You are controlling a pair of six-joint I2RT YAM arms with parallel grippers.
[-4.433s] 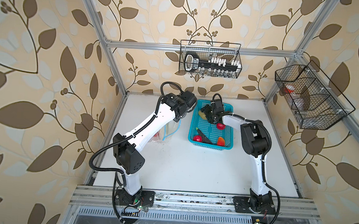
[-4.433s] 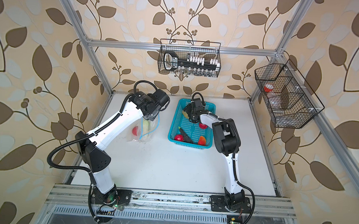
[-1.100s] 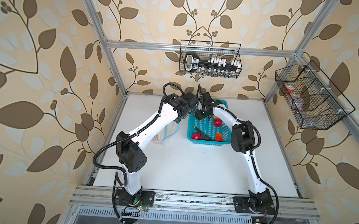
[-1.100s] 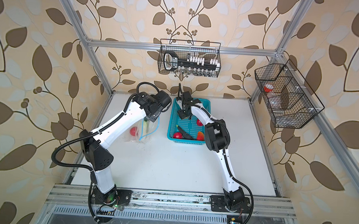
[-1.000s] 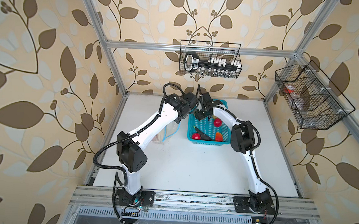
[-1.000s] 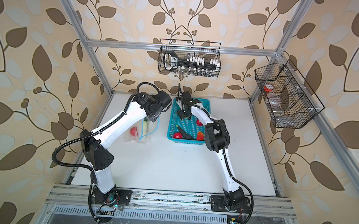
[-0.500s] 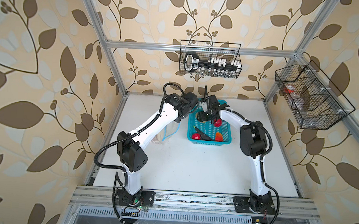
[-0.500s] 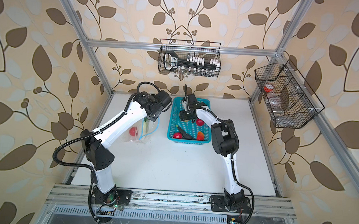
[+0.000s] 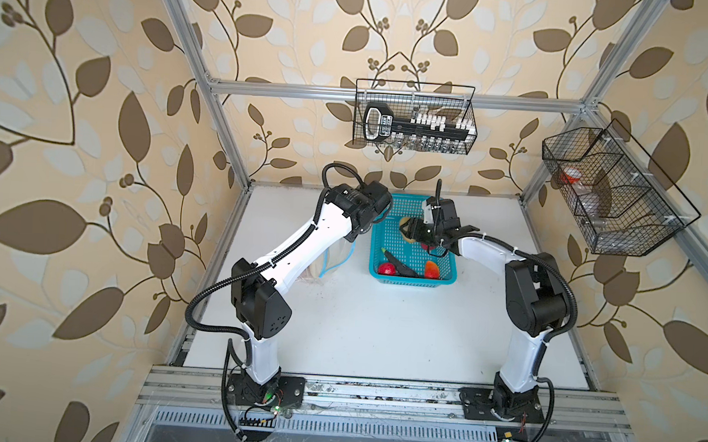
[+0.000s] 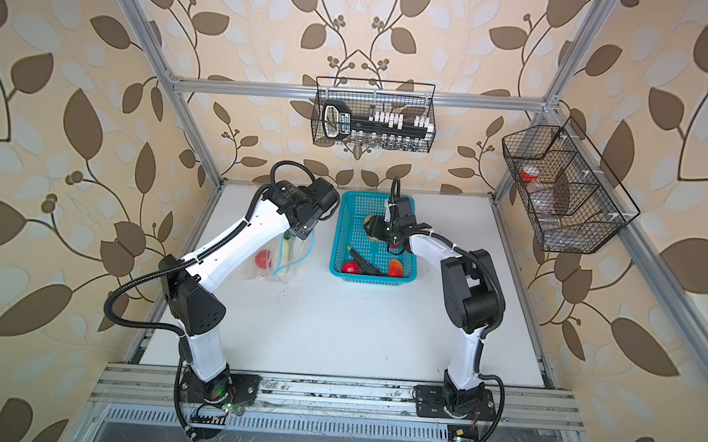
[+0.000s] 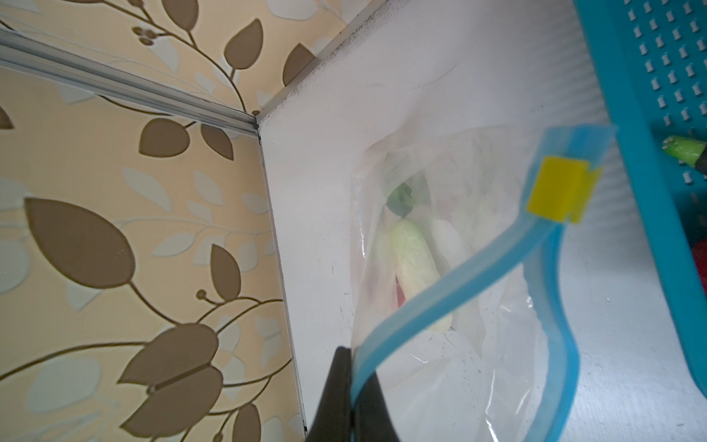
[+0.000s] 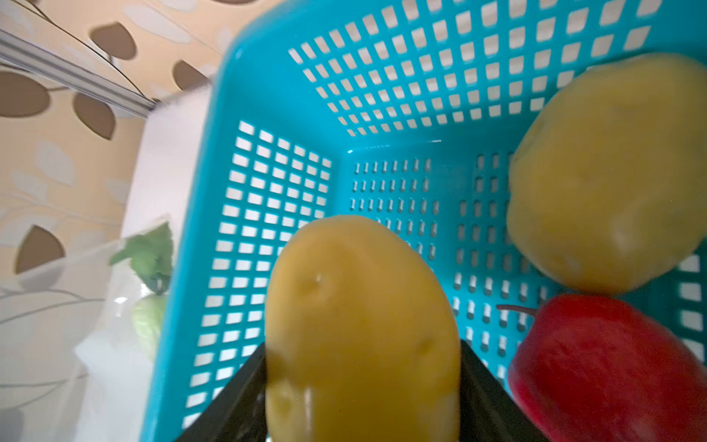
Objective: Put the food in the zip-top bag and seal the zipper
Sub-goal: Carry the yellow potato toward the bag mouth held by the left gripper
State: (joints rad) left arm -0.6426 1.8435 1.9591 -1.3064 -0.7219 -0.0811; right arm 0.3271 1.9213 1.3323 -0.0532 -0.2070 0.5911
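Note:
In both top views my right gripper (image 9: 411, 230) (image 10: 375, 228) hangs over the far end of the turquoise basket (image 9: 411, 280), shut on a yellow-brown potato (image 12: 359, 325) (image 10: 369, 222). A second potato (image 12: 612, 172) and a red tomato (image 12: 612, 363) lie in the basket under it. At the near end are another tomato (image 9: 387, 268), the dark eggplant (image 9: 400, 267) and the orange-red pepper (image 9: 432, 270). My left gripper (image 11: 350, 352) is shut on the zipper (image 11: 440, 291), holding the zip-top bag (image 10: 277, 263) open left of the basket. The yellow slider (image 11: 558, 189) sits at the strip's far end. Inside are the white cucumber (image 11: 415, 264), a green leafy piece (image 11: 401, 199) and a tomato (image 10: 263, 259).
The basket wall (image 11: 650, 114) stands close beside the bag's mouth. A black wire rack (image 9: 414, 117) hangs on the back wall and another (image 9: 612, 190) on the right wall. Aluminium frame posts edge the white table (image 9: 379, 335).
The right gripper, with the potato in it, has drawn a little right from the basket's far left corner, and that arm's elbow has swung right. The left arm still holds the bag as before.

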